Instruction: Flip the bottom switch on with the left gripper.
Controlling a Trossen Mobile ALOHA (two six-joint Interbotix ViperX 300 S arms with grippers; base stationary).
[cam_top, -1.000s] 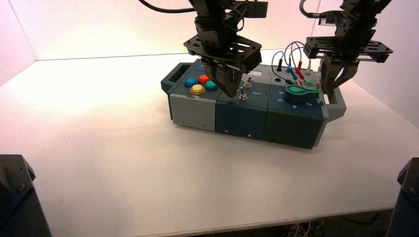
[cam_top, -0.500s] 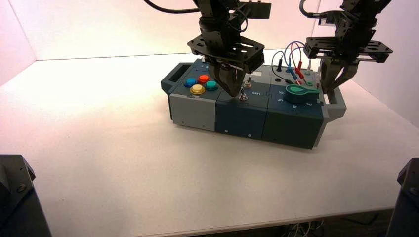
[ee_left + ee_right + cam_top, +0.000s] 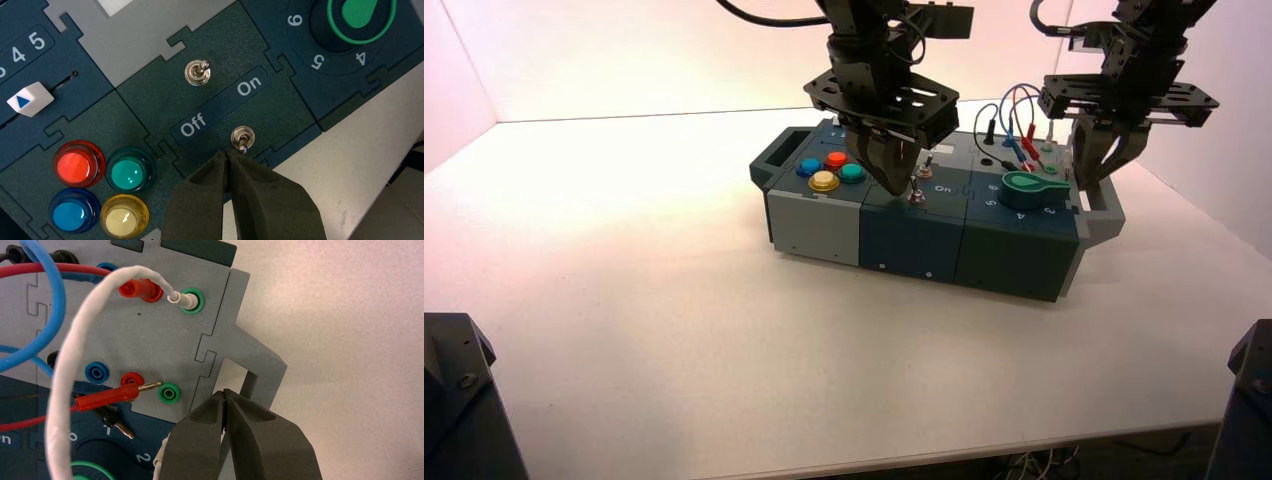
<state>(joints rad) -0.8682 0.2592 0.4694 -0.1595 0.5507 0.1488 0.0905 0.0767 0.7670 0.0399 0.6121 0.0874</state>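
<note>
The black left gripper with thick wedge-like fingers hangs low over the middle of the dark-panelled box, its fingers shut, tips together and nothing between them. The bottom switch, a small silver metal toggle with a round collar, stands just beside those fingertips, at about three o'clock from them in the high view; its lever leans toward the fingertips, but I cannot tell whether they touch. At about twelve o'clock from this switch sits the other silver metal toggle. Between the two, a dark rounded label reads "Off" and "On" in white. Four round plastic buttons, red, green, blue and yellow, lie at about ten o'clock from the gripper. Beside the white slider cap, which bears a blue triangle, a white "4" and "5" can be read. At three o'clock from the bottom switch is the green-and-black round knob, with "5" and "4" among the white numerals around it, and "2" farther round. The black right gripper waits, fingers shut, by the grey box handle at three o'clock, past the knob.
</note>
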